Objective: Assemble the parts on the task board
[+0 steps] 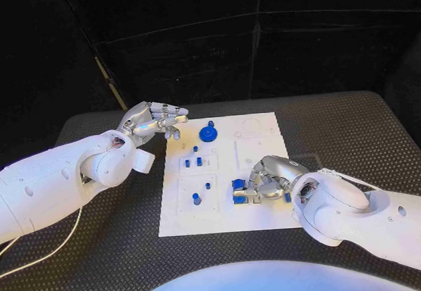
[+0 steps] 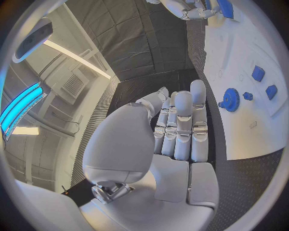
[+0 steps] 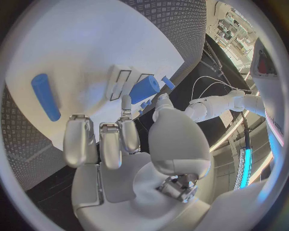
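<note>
The task board (image 1: 268,216) is plain white. The parts standing on it are saturated blue: a round gear-like piece (image 1: 208,132) toward its 12 o'clock end, small pegs (image 1: 196,198) nearer 7 o'clock, and blocks (image 1: 239,184) at the 5 o'clock side. The tabletop (image 1: 363,136) is black with a fine woven, dotted texture. Both arms are glossy white; the left robot hand (image 1: 156,121) and the right robot hand (image 1: 267,180) are silver with darker seams.
</note>
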Controlling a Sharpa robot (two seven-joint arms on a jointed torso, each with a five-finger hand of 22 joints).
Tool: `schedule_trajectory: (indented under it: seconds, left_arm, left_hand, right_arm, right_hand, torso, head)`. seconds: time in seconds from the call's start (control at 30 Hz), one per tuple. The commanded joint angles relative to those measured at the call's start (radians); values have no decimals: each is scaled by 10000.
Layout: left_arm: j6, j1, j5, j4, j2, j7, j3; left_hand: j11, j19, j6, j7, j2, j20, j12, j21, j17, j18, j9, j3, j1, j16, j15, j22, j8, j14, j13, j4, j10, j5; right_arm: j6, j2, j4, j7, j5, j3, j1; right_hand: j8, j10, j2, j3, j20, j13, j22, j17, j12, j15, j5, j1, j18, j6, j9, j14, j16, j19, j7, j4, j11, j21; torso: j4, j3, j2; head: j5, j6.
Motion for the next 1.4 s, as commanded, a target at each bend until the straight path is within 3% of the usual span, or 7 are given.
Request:
schedule_trajectory:
  seconds: [0.03,0.23,0.43,0.87,1.03,1.17,1.4]
  left_arm:
    - [118,13,42,26,-8,53,9]
    - [130,13,42,31,-12,51,9]
    - [132,13,42,33,-28,49,9]
    - [138,13,42,46,-47,50,9]
    - [135,13,42,47,-57,56,9]
    - [133,12,42,49,-66,55,9]
    - [180,8,42,14,-35,84,8]
  left_hand:
    - [4,-43,-80,14,94,33,28,-43,-8,205,-11,-49,-19,-49,21,-14,45,-55,12,17,-88,-14]
    - [4,-43,-80,14,94,33,28,-43,-8,205,-11,-49,-19,-49,21,-14,45,-55,12,17,-88,-14]
    - [4,-43,-80,14,94,33,28,-43,-8,205,-11,-49,-19,-49,21,-14,45,-55,12,17,-88,-14]
    - [4,-43,-80,14,94,33,28,-43,-8,205,-11,-49,-19,-49,21,-14,45,-55,12,17,-88,-14]
    - [4,-43,-80,14,94,33,28,-43,-8,205,-11,-49,-19,-49,21,-14,45,-55,12,17,-88,-14]
    - [4,-43,-80,14,94,33,28,-43,-8,205,-11,-49,-19,-49,21,-14,45,-55,12,17,-88,-14]
    - [9,-40,-93,19,100,36,43,-58,-28,203,-14,-68,-35,-62,26,-25,46,-65,19,20,-113,-14]
  right_arm:
    - [-77,-7,50,217,-124,3,11]
    - [39,1,7,184,-296,3,11]
    - [58,5,-8,156,-459,4,11]
    - [-45,-26,20,266,-531,4,11]
    - [-835,-183,105,645,-369,4,11]
    - [-1735,-655,354,994,533,7,11]
    - [-1760,-1764,843,881,1351,33,18]
  right_hand:
    - [131,102,277,122,-43,442,37,1739,102,-39,376,709,-81,74,94,865,64,15,-102,-78,-82,53]
    - [316,169,427,257,-89,554,55,1762,175,-89,635,1854,-83,151,235,868,72,19,-166,-663,-134,54]
    - [433,219,474,298,-115,647,77,1792,236,-109,367,2526,-87,158,328,873,82,24,-192,-1135,-159,56]
    - [462,248,456,279,-118,701,92,1809,278,-112,316,2640,-91,153,353,877,89,29,-198,-1241,-165,61]
    - [373,245,435,153,-102,710,103,1802,276,-78,329,2383,-95,-9,325,875,85,32,-122,-1095,-108,63]
    - [56,112,534,-105,-10,567,10,1712,105,35,1081,1938,-78,-369,191,855,43,-23,30,-702,26,5]
    - [-130,70,648,-297,55,544,27,1721,54,85,1669,1860,-75,-373,101,857,45,-20,77,-442,74,7]
  torso:
    - [-10,1,5]
    - [19,-1,5]
    - [6,-1,8]
    - [14,-3,4]
    - [9,-1,-1]
    - [-5,3,-4]
    - [-70,7,-59]
  head:
    - [-12,-9]
    - [-22,-25]
    - [-4,-49]
    - [-11,-107]
    - [-20,-99]
    - [-52,-60]
    - [-260,19]
